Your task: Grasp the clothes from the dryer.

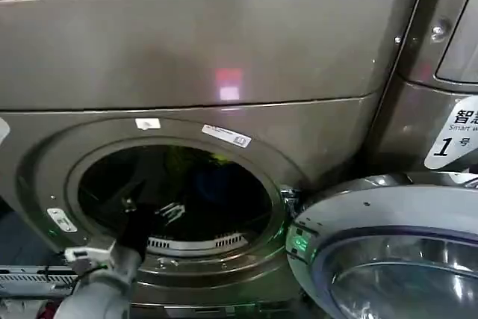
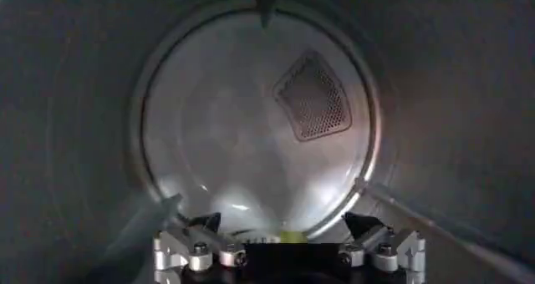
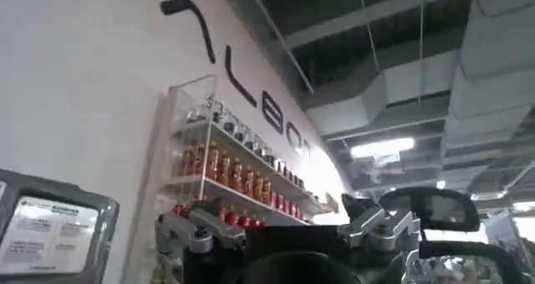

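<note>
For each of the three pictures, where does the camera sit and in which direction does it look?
Head view: on the head, looking down at the dryer, door open; left arm reaches into the porthole.
Left wrist view: inside the drum, facing its rear wall; left gripper open.
Right wrist view: raised, facing a wall, shelves of bottles and ceiling; right gripper open.
Shared: head and left wrist views both show the drum.

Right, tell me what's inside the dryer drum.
Inside the big bronze-grey dryer: the left gripper, jaws open, a yellow-green garment and dark navy garment dimly behind. The gripper body covers the drum floor.
</note>
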Action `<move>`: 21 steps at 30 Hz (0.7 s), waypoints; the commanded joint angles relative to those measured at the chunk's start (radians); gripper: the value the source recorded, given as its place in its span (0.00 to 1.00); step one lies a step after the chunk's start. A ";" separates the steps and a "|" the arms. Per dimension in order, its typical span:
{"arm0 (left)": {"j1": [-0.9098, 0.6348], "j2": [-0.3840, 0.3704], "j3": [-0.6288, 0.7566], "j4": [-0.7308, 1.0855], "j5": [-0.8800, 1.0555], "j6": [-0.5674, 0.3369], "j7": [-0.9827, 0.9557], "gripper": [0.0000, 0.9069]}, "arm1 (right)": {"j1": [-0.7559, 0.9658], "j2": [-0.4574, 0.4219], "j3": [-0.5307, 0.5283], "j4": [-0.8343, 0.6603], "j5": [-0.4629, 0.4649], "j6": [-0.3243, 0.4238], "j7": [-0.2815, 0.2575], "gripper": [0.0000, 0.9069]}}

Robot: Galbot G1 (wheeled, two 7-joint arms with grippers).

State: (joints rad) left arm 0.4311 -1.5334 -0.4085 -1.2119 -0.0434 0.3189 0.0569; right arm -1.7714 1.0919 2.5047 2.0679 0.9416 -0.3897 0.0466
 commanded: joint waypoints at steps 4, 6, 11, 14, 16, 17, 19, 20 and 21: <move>-0.305 0.001 0.046 0.527 0.023 -0.065 0.145 1.00 | 0.015 -0.003 -0.019 0.005 0.000 0.007 0.002 1.00; -0.332 0.011 0.117 0.576 0.029 -0.058 0.225 1.00 | 0.023 -0.002 -0.032 0.016 0.001 0.007 0.002 1.00; -0.386 0.043 0.236 0.674 0.079 -0.098 0.370 1.00 | 0.025 -0.004 -0.036 0.009 -0.002 0.012 -0.002 1.00; -0.401 0.073 0.342 0.716 0.094 -0.175 0.491 1.00 | 0.027 -0.009 -0.039 0.010 -0.002 0.011 -0.002 1.00; -0.433 0.068 0.384 0.781 0.163 -0.210 0.555 1.00 | 0.030 -0.011 -0.042 0.014 -0.001 0.011 -0.003 1.00; -0.450 0.067 0.415 0.818 0.195 -0.233 0.584 1.00 | 0.031 -0.010 -0.044 0.013 -0.001 0.012 -0.005 1.00; -0.466 0.065 0.445 0.859 0.246 -0.274 0.653 1.00 | 0.032 -0.009 -0.047 0.010 -0.003 0.012 -0.006 1.00; -0.470 0.067 0.473 0.868 0.248 -0.286 0.669 1.00 | 0.034 -0.008 -0.050 0.008 -0.004 0.012 -0.006 1.00; -0.475 0.067 0.488 0.876 0.252 -0.322 0.704 1.00 | 0.034 -0.008 -0.051 0.008 -0.004 0.012 -0.006 1.00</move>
State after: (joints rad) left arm 0.0408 -1.4829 -0.1047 -0.5308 0.0964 0.1411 0.4973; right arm -1.7403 1.0826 2.4609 2.0740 0.9387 -0.3783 0.0404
